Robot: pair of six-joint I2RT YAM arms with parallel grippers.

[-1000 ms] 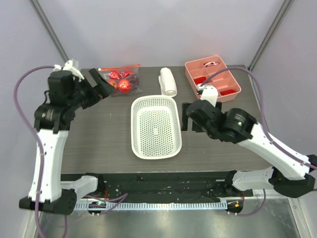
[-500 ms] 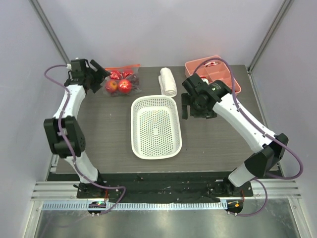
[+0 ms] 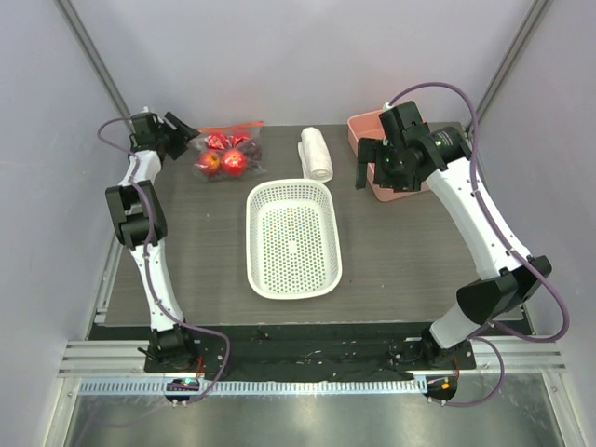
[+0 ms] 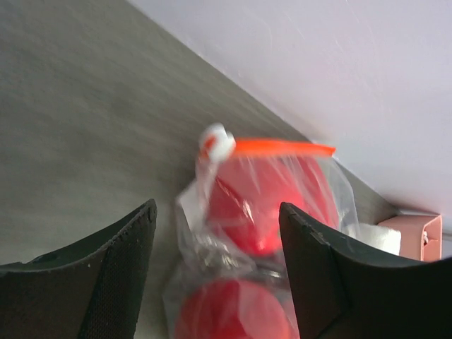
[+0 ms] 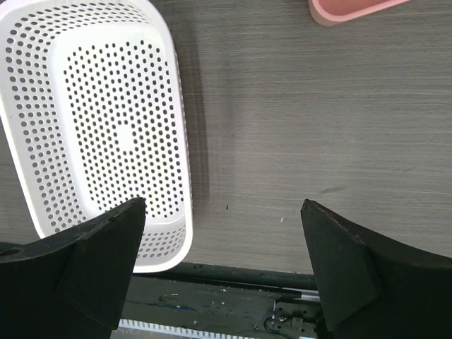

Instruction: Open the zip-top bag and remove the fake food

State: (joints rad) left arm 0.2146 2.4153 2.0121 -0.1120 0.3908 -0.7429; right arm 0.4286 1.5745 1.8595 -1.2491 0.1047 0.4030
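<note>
Both arms have swung up-frame, so the left gripper [image 4: 217, 208], fingers spread and empty, looks lined up on the zip-top bag [image 3: 226, 149] upper left with the fake food [image 3: 223, 161] inside, the right gripper [image 5: 223, 203] is spread too, and next I'd guess pinching the orange zip strip [image 4: 282, 147].

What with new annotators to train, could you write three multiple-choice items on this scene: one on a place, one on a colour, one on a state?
1. Where on the table does the zip-top bag lie?
A. the near edge
B. the far left, by the left end effector
C. the far right

2. What colour is the bag's zip strip?
A. blue
B. orange-red
C. green

3. The left end effector is:
A. open
B. shut on the bag
C. shut on nothing

Answers:
1 B: the top view shows the bag at the far left, next to that end effector.
2 B: the strip shows orange-red in the left wrist view.
3 A: its fingers stand apart, with the bag ahead of them.
</note>
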